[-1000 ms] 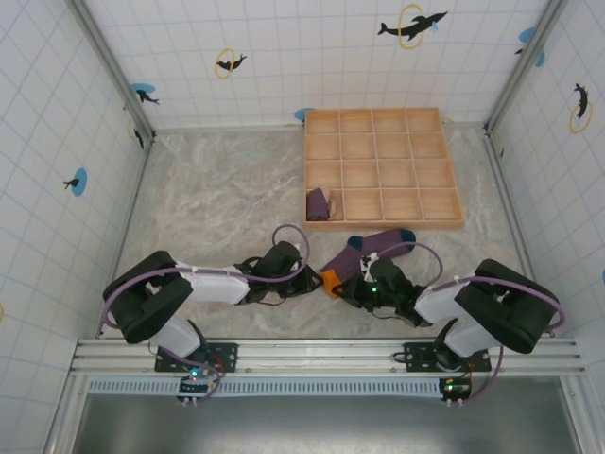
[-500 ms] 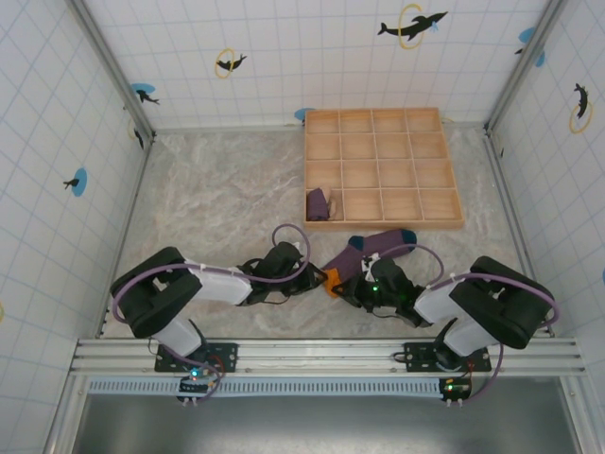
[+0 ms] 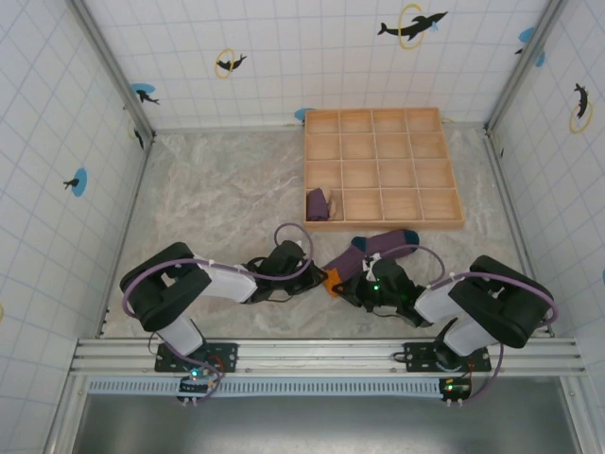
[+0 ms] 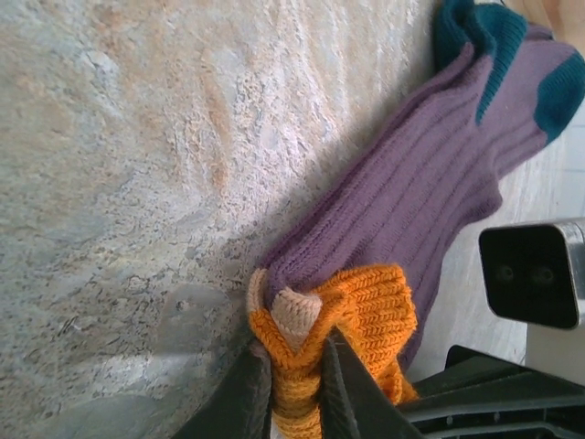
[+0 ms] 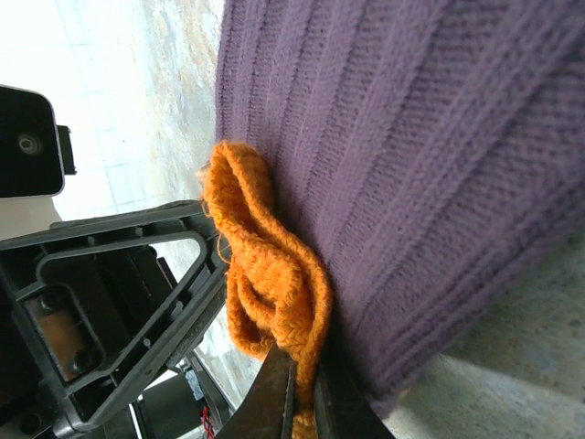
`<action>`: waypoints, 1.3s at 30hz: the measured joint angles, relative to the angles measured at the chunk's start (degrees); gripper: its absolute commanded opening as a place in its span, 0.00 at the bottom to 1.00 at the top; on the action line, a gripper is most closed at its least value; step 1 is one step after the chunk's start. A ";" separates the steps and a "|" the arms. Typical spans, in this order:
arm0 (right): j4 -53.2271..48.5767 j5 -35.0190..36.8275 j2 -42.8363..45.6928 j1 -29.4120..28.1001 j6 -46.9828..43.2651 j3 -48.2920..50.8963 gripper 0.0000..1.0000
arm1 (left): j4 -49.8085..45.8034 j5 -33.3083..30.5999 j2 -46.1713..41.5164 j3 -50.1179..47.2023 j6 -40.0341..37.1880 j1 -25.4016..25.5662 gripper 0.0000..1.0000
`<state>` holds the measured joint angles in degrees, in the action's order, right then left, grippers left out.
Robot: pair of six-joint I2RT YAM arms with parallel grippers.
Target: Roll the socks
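Near edge, both my wrists low on the table (image 3: 217, 199). My left gripper (image 4: 291, 402) is clenched on the orange cuff (image 4: 366, 311), one finger on each side of the fold, with a pale lining showing in the bunch. My right gripper (image 5: 302, 393) is pinched shut on that same cuff from the opposite side, so the two grips nearly meet. From the cuff the purple socks (image 4: 430, 183) lie flat, running off toward 2 o'clock in the overhead view and ending at the teal toes (image 4: 562, 91). The ribbed knit looks light, soft and stretchy. I expect it to sag and slip rather than hold a shape, and the rough marbled surface may drag at it. My judgement is that the cuff is the place to hold: take the full thickness of the fold, not one layer, and keep the roll tight or it will spring loose. Farther out, at 12 o'clock from the socks, is the wooden tray (image 3: 384, 224). One rolled bundle (image 3: 318, 203) already sits in its near-left compartment.
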<state>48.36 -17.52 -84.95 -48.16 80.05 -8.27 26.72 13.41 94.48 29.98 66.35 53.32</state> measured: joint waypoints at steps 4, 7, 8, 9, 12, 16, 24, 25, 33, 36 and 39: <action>-1.38 -0.22 0.74 0.52 -1.46 -0.09 0.15 | -5.11 -0.68 0.09 2.56 -0.26 0.07 0.00; -7.43 -0.04 3.63 0.59 -5.46 -1.84 0.31 | -9.44 -1.53 -0.33 4.46 -0.48 0.33 0.00; -10.16 0.17 5.03 0.57 -7.41 -2.95 0.36 | -11.28 -1.97 -0.68 5.07 -0.52 0.33 0.00; -12.72 0.55 6.29 0.59 -9.07 -4.11 0.40 | -12.85 -2.32 -1.03 5.55 -0.57 0.33 0.00; -19.17 1.25 9.38 0.87 -15.08 -7.91 0.53 | -17.49 -2.67 -1.88 6.91 -1.01 0.31 0.00; -27.02 2.82 12.57 0.94 -23.65 -12.20 0.65 | -23.69 -2.71 -2.56 9.18 -1.81 -0.07 0.00; -38.58 13.44 19.80 -3.78 -44.09 -15.54 0.69 | -33.55 -0.15 -2.89 12.90 -2.89 -4.02 0.00; -39.15 15.17 20.09 -4.85 -46.49 -15.54 0.69 | -34.40 0.09 -2.89 13.27 -3.15 -4.37 0.00; -38.97 32.04 18.53 -19.76 -65.72 -15.56 0.65 | -40.59 1.68 -2.69 16.92 -4.48 -5.88 0.00; -36.81 37.24 15.08 -25.31 -71.32 -15.54 0.63 | -41.24 2.97 -2.05 17.29 -4.85 -6.51 0.00; -33.33 41.29 11.26 -28.52 -75.82 -15.54 0.61 | -41.94 3.78 -1.44 17.29 -4.85 -6.82 0.00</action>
<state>15.03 23.77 -73.69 -76.69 4.23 -23.81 -15.22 17.19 93.03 47.27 61.49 46.50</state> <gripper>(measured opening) 0.617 0.087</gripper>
